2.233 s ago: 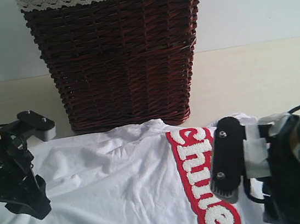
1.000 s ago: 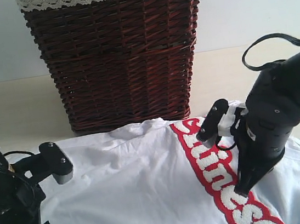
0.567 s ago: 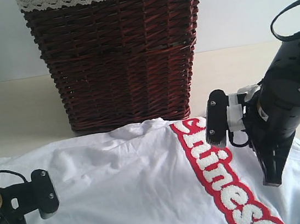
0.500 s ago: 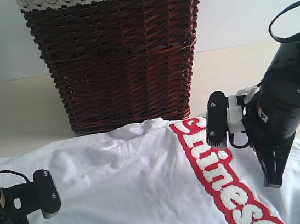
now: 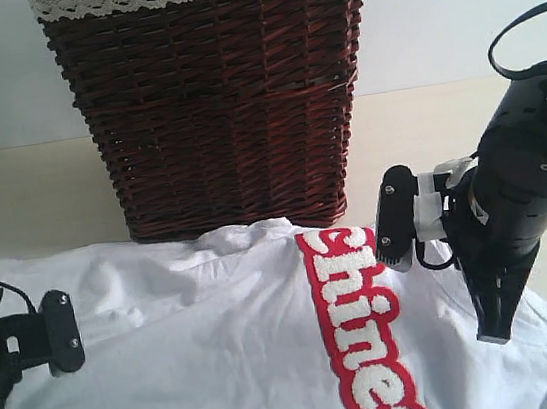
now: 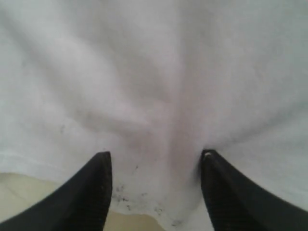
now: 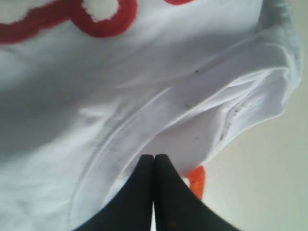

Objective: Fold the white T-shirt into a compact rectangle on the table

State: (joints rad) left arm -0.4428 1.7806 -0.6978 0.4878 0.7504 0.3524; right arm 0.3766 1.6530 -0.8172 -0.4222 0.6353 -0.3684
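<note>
On the cream table (image 5: 29,186), before a wicker basket (image 5: 215,101), the white T-shirt (image 5: 203,355) lies spread; left gripper (image 6: 155,155) gapes wide over its edge, right gripper (image 7: 154,157) pinched closed by the collar

I have my left gripper (image 6: 155,155) with its fingers spread wide apart; my right gripper (image 7: 154,157) points steeply downward, fingers pressed together (tip to tip).
</note>
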